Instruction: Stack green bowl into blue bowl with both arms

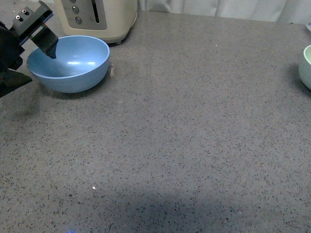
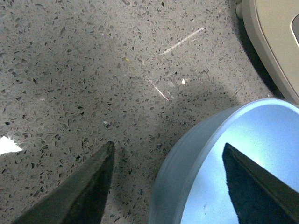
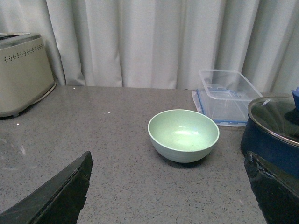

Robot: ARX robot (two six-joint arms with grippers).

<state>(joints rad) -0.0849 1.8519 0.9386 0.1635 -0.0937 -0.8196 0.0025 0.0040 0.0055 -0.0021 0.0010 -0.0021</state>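
Observation:
The blue bowl [image 1: 68, 63] stands upright at the far left of the grey counter. My left gripper [image 1: 31, 65] is open and straddles the bowl's near-left rim, one finger inside the bowl and one outside. In the left wrist view the gripper [image 2: 168, 144] has the bowl's rim [image 2: 173, 177] between its fingers, with no contact visible. The green bowl [image 1: 306, 65] stands upright, cut off by the right edge of the front view. In the right wrist view the green bowl [image 3: 183, 135] is ahead of my open, empty right gripper [image 3: 167, 153], well apart from it.
A cream toaster [image 1: 97, 17] stands just behind the blue bowl. Beside the green bowl are a clear plastic container [image 3: 224, 95] and a dark blue pot with a glass lid [image 3: 275, 126]. A curtain hangs along the back edge.

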